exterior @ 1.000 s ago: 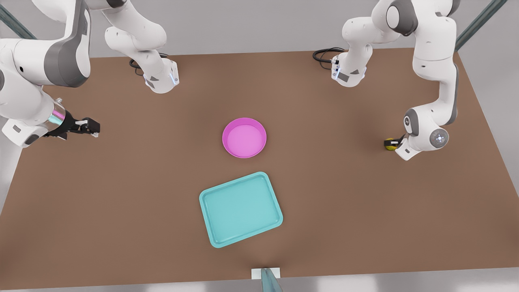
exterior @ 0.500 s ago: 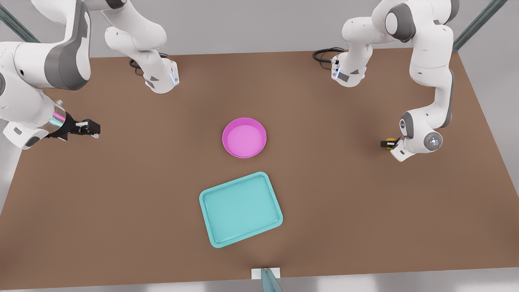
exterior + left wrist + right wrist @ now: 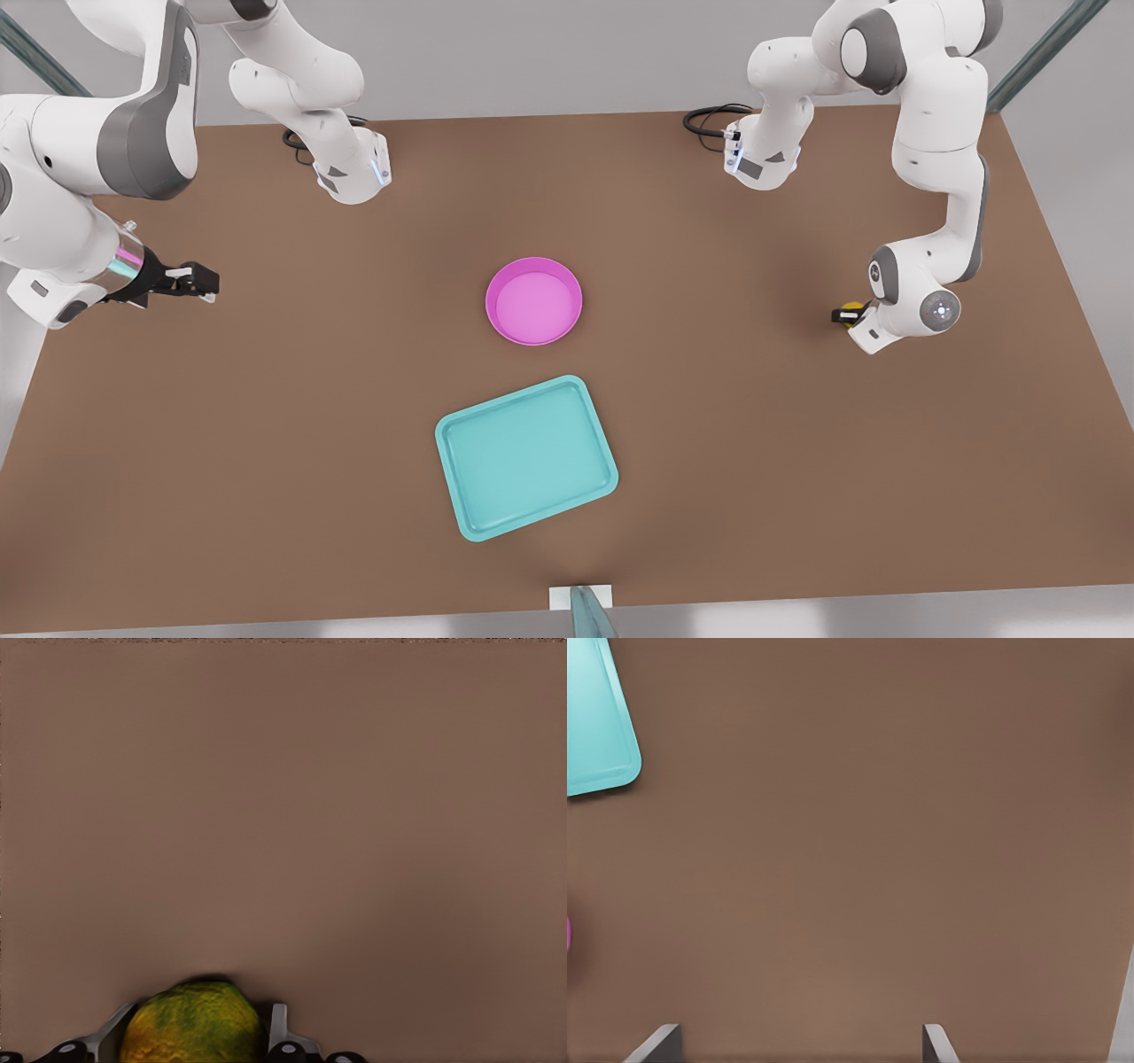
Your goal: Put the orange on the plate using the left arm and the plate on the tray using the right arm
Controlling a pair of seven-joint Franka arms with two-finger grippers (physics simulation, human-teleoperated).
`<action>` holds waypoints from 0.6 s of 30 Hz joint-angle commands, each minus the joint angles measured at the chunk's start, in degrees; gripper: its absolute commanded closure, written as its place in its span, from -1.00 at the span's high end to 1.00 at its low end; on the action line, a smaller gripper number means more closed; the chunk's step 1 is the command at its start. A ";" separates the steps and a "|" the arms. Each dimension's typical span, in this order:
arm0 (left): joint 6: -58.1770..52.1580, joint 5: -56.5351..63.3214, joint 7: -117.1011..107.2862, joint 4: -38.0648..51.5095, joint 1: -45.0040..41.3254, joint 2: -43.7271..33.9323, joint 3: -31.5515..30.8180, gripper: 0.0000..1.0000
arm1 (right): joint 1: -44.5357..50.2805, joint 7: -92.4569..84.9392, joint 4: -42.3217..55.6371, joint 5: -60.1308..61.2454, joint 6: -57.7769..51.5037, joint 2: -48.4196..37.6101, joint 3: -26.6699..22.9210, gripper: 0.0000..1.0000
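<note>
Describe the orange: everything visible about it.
The orange is a small round fruit with bumpy, mottled skin, yellow-orange with green patches. It sits between the fingers of the left gripper, one finger on each side, close against it. In the front view it shows as a yellow spot at the gripper's tip near the front view's right, over the brown table, far from the plate.

In the front view the orange [image 3: 852,312] is mostly hidden behind the left gripper [image 3: 843,315] and its wrist. In the left wrist view the picture's edge cuts off its lower part between the fingers [image 3: 276,1029]. In the right wrist view the tray [image 3: 598,722] and plate [image 3: 569,934] are cut off, away from the fingers [image 3: 937,1043].
</note>
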 commanded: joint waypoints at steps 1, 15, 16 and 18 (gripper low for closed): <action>-0.76 -0.60 -1.75 0.10 0.00 -0.48 -0.59 0.21 | 0.00 -0.23 -0.03 0.03 -0.06 -0.06 -0.03 1.00; -28.44 -12.37 -76.73 45.45 -43.85 14.98 -17.65 0.22 | 0.00 -0.32 -0.03 0.12 0.29 0.12 -0.55 1.00; -28.44 -12.37 -78.13 45.45 -45.51 15.69 -17.65 0.22 | 0.00 -0.32 -0.03 0.12 0.29 0.12 -0.82 1.00; -27.66 -13.69 -81.56 45.54 -47.28 17.09 -17.74 0.24 | 0.00 -0.32 -0.03 0.12 0.29 0.29 -0.82 1.00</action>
